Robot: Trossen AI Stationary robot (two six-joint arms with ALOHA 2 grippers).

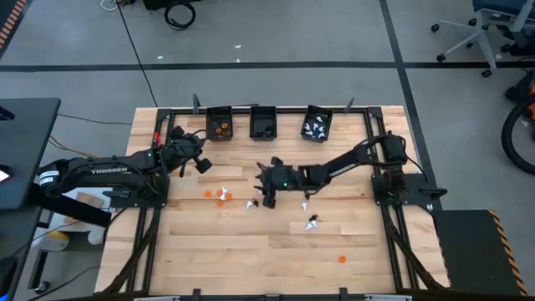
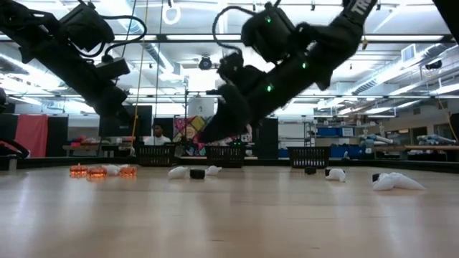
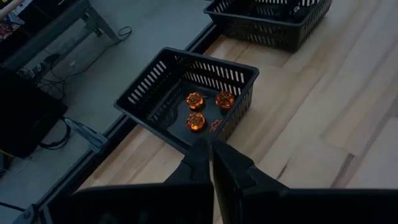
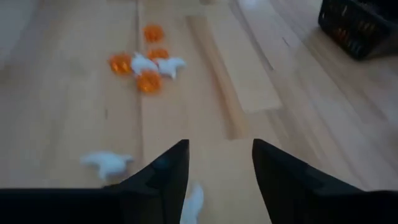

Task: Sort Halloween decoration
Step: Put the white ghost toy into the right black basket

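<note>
Right gripper [image 4: 214,180] is seen over mid-bench, jaws parted and empty, above white trinkets [image 4: 107,164] | left gripper [image 3: 211,163], jaws closed and empty, is held beside the orange-trinket bin [image 3: 155,84] | Risk: such tiny pieces may be nudged aside rather than pinched.

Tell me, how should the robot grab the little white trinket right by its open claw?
Probably straight down from above: the white trinket lies flat on the table, apart from the others. The open right gripper could close across its narrow middle.
</note>
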